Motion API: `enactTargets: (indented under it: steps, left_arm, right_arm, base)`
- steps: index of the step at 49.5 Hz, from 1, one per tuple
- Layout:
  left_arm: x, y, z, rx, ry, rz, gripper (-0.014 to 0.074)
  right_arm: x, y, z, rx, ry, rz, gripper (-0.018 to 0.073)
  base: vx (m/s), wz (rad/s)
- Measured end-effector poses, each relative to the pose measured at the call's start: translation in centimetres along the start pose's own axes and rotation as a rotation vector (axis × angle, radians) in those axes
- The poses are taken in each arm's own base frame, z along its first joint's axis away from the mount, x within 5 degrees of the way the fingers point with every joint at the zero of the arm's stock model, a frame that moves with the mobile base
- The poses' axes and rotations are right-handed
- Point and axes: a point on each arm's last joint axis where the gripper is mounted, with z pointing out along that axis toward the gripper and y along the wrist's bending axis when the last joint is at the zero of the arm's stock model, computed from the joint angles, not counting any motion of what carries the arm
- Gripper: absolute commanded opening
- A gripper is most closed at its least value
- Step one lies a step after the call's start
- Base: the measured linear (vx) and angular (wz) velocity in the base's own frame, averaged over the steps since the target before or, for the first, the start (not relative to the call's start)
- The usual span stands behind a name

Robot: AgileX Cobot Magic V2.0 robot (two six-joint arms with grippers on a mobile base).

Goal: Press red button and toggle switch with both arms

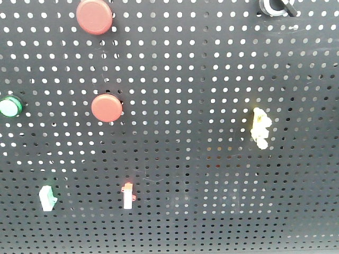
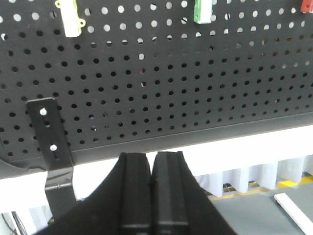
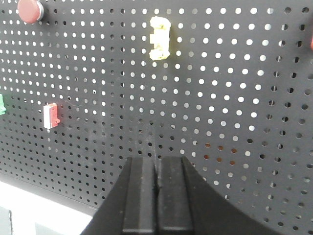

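The perforated black panel (image 1: pixel 212 79) was flat sheet metal with evenly spaced round holes. The red button (image 1: pixel 94 16), a smooth flat-domed disc, sat at the panel's upper left, above a smaller red button (image 1: pixel 107 108). The toggle switch (image 1: pixel 47 198), a small white block with a green tip, sat lower left. The left gripper (image 2: pixel 151 169) hung below the panel's bottom edge, jaws closed on nothing. The right gripper (image 3: pixel 156 169) faced bare panel below the yellow switch (image 3: pixel 160 38), jaws closed, empty.

Black pegboard (image 1: pixel 212 201), green button (image 1: pixel 9 106), yellow switch (image 1: pixel 260 127), red-tipped white switch (image 1: pixel 127 195)
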Motion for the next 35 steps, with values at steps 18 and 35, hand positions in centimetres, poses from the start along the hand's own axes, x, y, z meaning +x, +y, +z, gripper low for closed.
enactTargets:
  steps: [18, 35]
  left_arm:
    - [0.00, 0.00, 0.00, 0.000, 0.000, 0.000, 0.0002]
    - [0.00, 0.00, 0.00, 0.000, 0.000, -0.001, 0.0002]
  right_arm:
    - [0.00, 0.00, 0.00, 0.000, 0.000, 0.001, -0.0003]
    - [0.43, -0.08, -0.01, 0.011, 0.048, -0.059, -0.0003]
  base:
    - [0.00, 0.00]
    - [0.00, 0.00]
